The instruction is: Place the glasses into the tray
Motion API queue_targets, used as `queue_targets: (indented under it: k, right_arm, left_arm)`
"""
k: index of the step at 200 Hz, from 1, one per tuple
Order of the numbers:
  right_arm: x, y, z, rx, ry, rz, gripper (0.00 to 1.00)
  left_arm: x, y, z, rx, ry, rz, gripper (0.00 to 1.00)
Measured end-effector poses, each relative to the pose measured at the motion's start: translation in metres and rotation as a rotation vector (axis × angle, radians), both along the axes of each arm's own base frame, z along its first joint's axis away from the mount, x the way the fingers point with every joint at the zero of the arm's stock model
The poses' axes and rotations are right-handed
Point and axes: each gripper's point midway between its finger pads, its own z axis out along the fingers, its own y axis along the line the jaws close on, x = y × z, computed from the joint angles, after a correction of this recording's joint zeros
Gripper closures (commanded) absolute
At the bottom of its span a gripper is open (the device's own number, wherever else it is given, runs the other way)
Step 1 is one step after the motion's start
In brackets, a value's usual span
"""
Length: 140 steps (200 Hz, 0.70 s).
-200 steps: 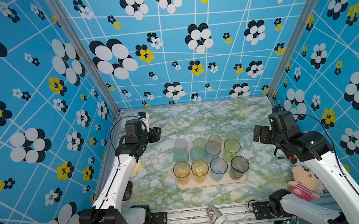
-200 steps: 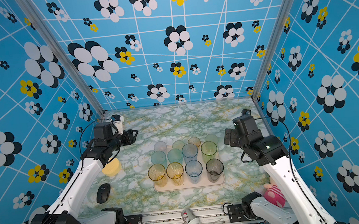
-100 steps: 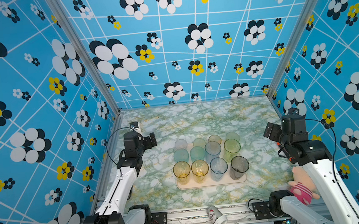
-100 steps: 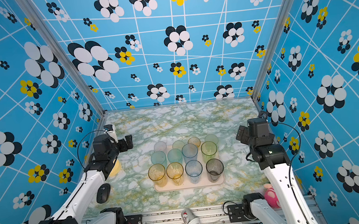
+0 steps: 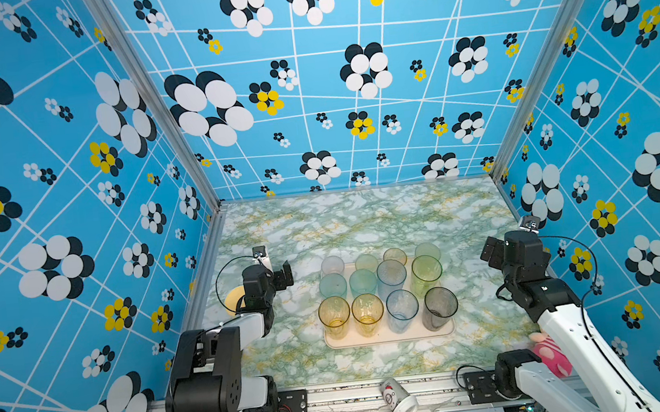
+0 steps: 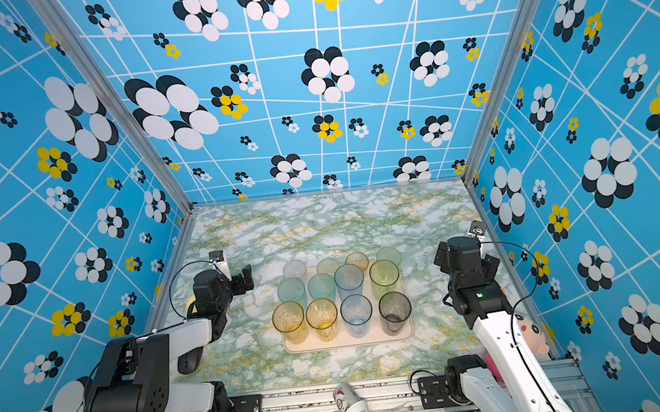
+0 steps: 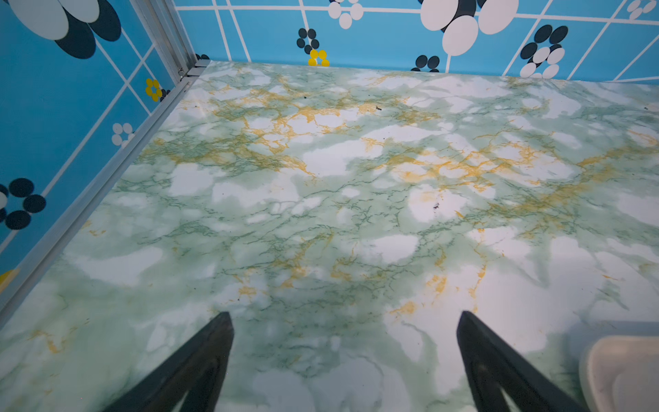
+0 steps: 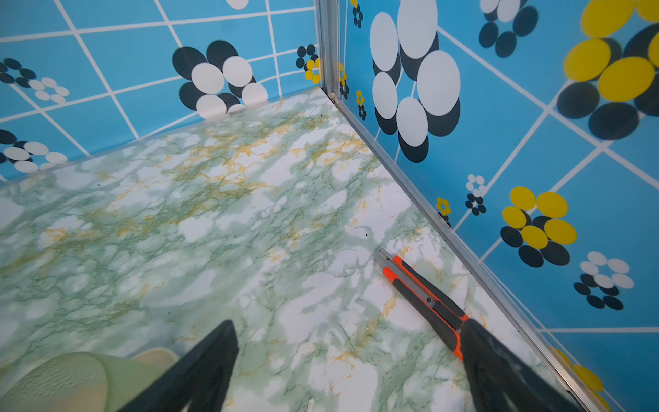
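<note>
Several translucent glasses stand in three rows on the cream-pink tray (image 5: 390,336) (image 6: 346,341), with two amber ones (image 5: 334,317), a blue one (image 5: 402,310) and a smoky grey one (image 5: 439,308) in front. My left gripper (image 5: 285,273) (image 7: 345,315) hangs open and empty left of the tray, over bare marble. A rounded cream corner of the tray (image 7: 620,371) shows beside it. My right gripper (image 5: 492,252) (image 8: 349,323) is open and empty right of the tray, apart from it. A green glass (image 8: 64,381) shows at the edge of the right wrist view.
An orange-and-black box cutter (image 8: 424,296) lies by the right wall. A pale-yellow round dish (image 5: 233,301) sits behind the left arm, with a black mouse (image 6: 188,360) near it. A white paper cup (image 5: 399,400) lies on the front rail. A pink plush doll (image 6: 531,332) sits at front right.
The left arm has folded back toward the front left and its gripper has sunk lower. The right arm has pulled away toward the right wall. The glasses have not moved.
</note>
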Motion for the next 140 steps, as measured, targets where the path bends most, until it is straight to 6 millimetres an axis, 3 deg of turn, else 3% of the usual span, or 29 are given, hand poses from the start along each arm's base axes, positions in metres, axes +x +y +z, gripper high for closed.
queue_targets:
  k: [26, 63, 106, 140]
  right_arm:
    - [0.004, -0.003, -0.023, -0.033, -0.015, -0.008, 0.01]
    - [0.016, -0.005, -0.053, -0.051, -0.061, -0.006, 0.01]
    - [0.044, -0.002, -0.094, -0.061, -0.057, 0.004, 0.01]
    - [0.064, -0.001, -0.114, -0.081, -0.057, 0.019, 0.01]
  left_arm:
    - [-0.002, -0.008, -0.019, 0.041, 0.006, -0.034, 0.01]
    - [0.005, -0.016, -0.003, 0.069, -0.061, -0.066, 0.01]
    - [0.007, -0.016, 0.002, 0.079, -0.083, -0.070, 0.01]
    - [0.007, -0.016, 0.002, 0.080, -0.086, -0.070, 0.01]
